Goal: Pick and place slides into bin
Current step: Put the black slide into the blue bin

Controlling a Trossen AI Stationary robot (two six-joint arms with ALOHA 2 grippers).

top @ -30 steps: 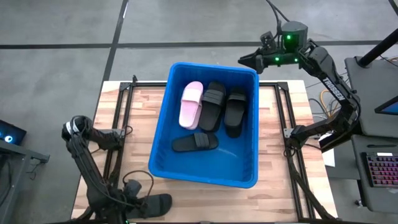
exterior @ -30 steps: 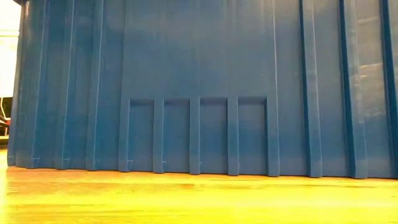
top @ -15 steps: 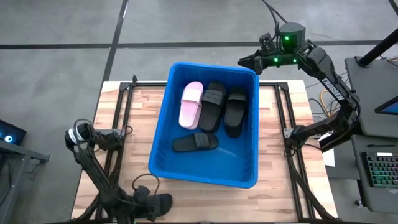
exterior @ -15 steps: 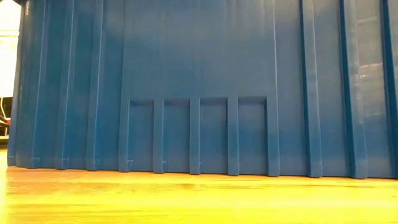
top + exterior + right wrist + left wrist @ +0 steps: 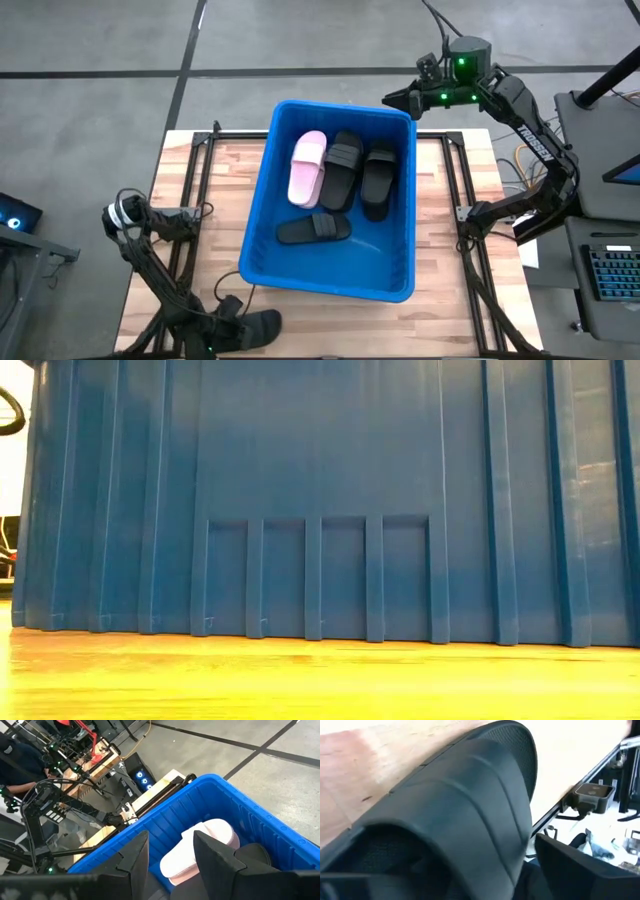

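The bin [image 5: 330, 205] is taken as the landmark; it is set on the wooden table [image 5: 450, 215], near its middle. Four slides are seen inside the bin: a pale pink slide [image 5: 307, 168] against the far left wall, two black slides [image 5: 342, 170] [image 5: 379, 182] lying side by side just to the right of it, and a fourth black slide [image 5: 313, 229] laid crosswise on the floor of the bin, nearer the front wall. In the low view only the ribbed blue outer wall of the bin [image 5: 320, 500] is shown, standing on the table.

Outside the bin, close by its front left corner, one more black slide [image 5: 258, 325] is found on the table at its near edge. The left gripper [image 5: 222, 325] is placed at the end of this slide; in the left wrist view the slide's ribbed strap [image 5: 455, 825] fills the picture, and the fingers are still apart and closing, not yet clamped on it.

The right gripper [image 5: 395, 98] is held above the far right corner of the bin, its fingers [image 5: 135, 857] parted and nothing gripped between them.
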